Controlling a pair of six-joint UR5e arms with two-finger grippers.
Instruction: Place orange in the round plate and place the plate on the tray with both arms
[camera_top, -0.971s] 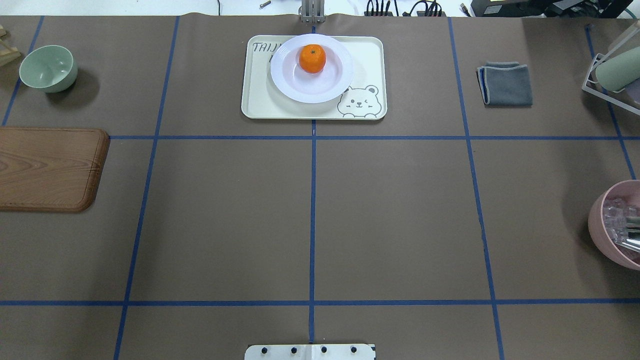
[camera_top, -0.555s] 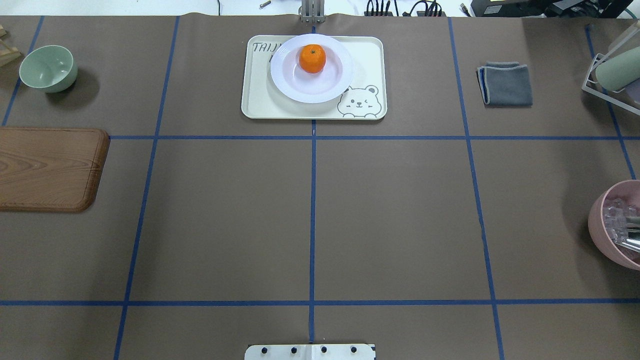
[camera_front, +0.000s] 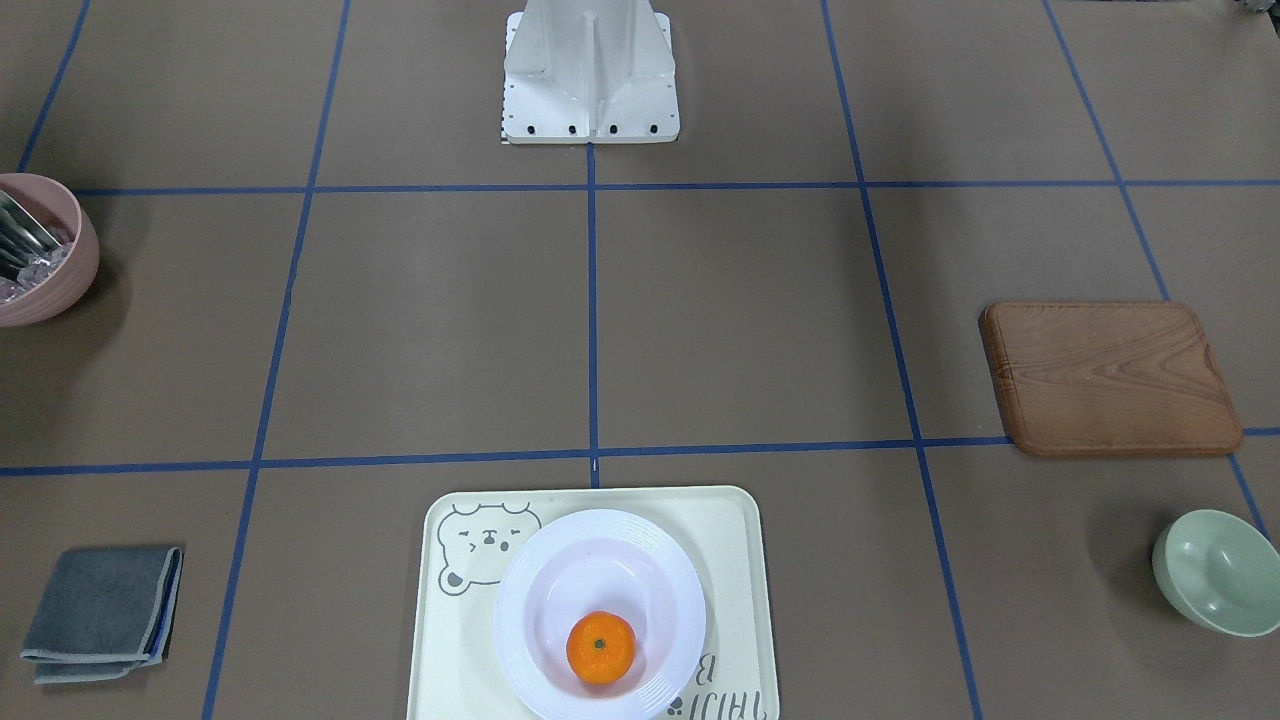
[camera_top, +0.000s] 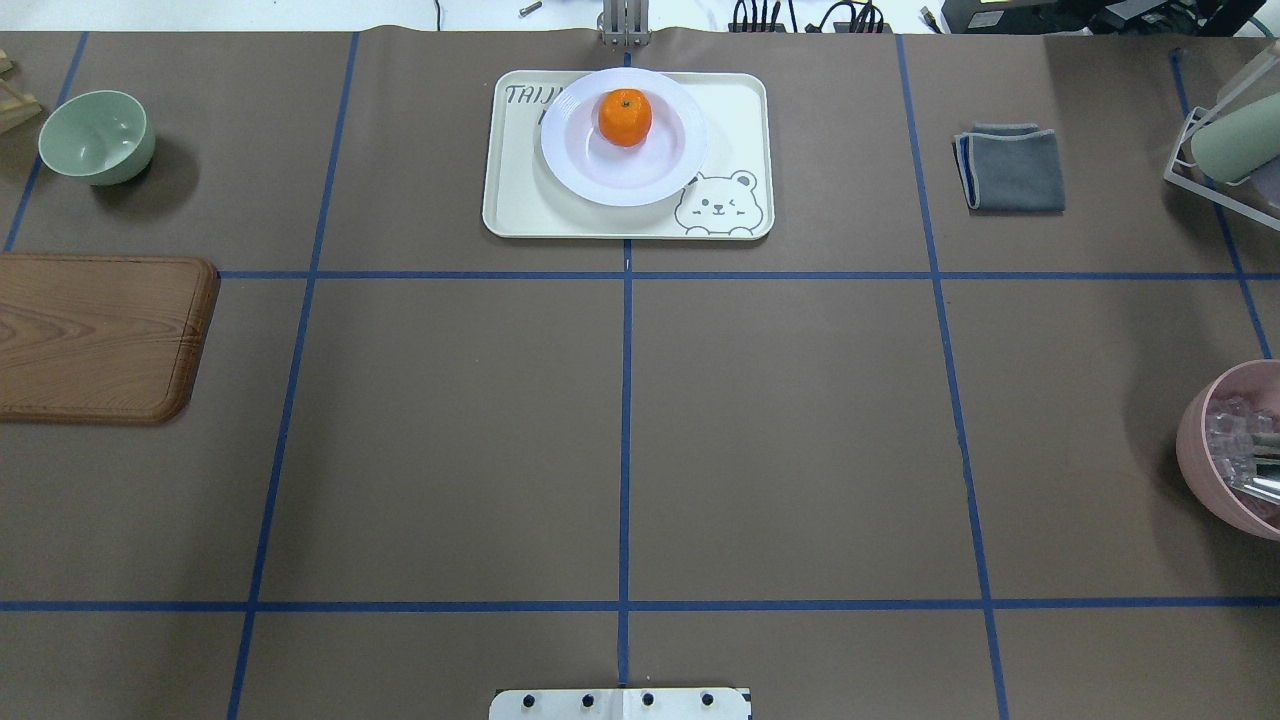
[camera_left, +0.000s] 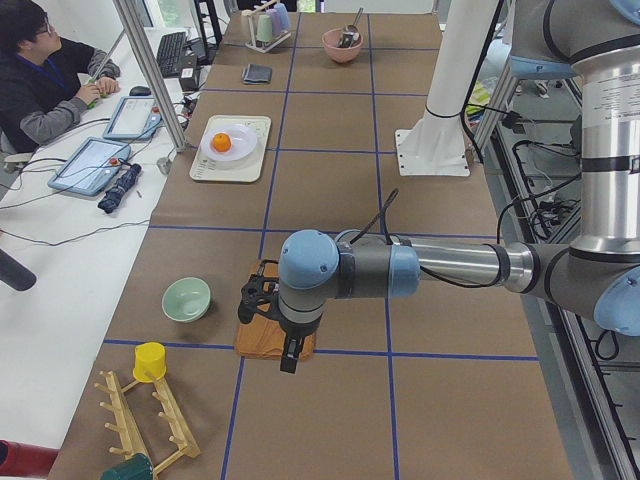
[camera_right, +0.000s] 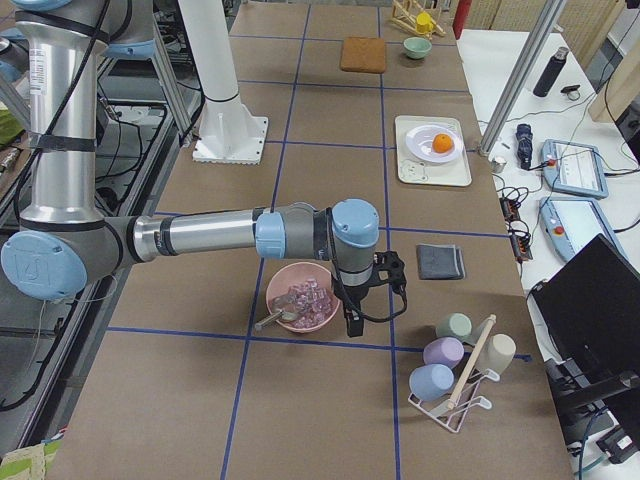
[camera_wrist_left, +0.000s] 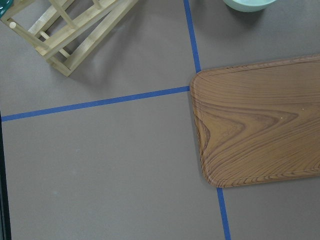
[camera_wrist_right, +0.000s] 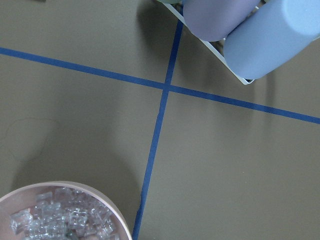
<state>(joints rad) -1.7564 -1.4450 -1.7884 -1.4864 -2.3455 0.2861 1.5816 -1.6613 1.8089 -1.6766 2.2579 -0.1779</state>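
Though half-hidden — "TAIJ" on tray (camera_top: 735, 130).

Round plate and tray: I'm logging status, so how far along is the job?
Done: the orange sits in the round plate, and the plate rests on the tray. In hand: nothing; the left end effector hangs by the wooden board and the right end effector by the pink bowl, both far from the tray. Left: apparently nothing.
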